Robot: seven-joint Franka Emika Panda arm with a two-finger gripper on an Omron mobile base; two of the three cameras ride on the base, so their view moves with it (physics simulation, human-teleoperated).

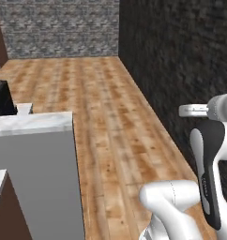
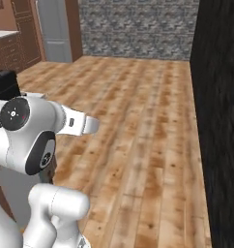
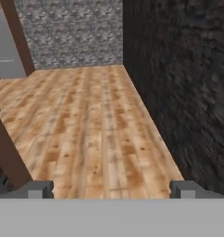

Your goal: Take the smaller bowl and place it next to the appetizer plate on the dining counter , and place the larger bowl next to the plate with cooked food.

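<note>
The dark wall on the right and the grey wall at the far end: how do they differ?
The dark wall is nearly black, while the grey wall is a mottled light grey. The dark wall runs along the right side of the wooden floor; the grey wall closes off its far end. Both have a rough stone-like pattern, and they meet at a corner.

No readable text, label, brand, number or sign appears on any surface in these views.
</note>
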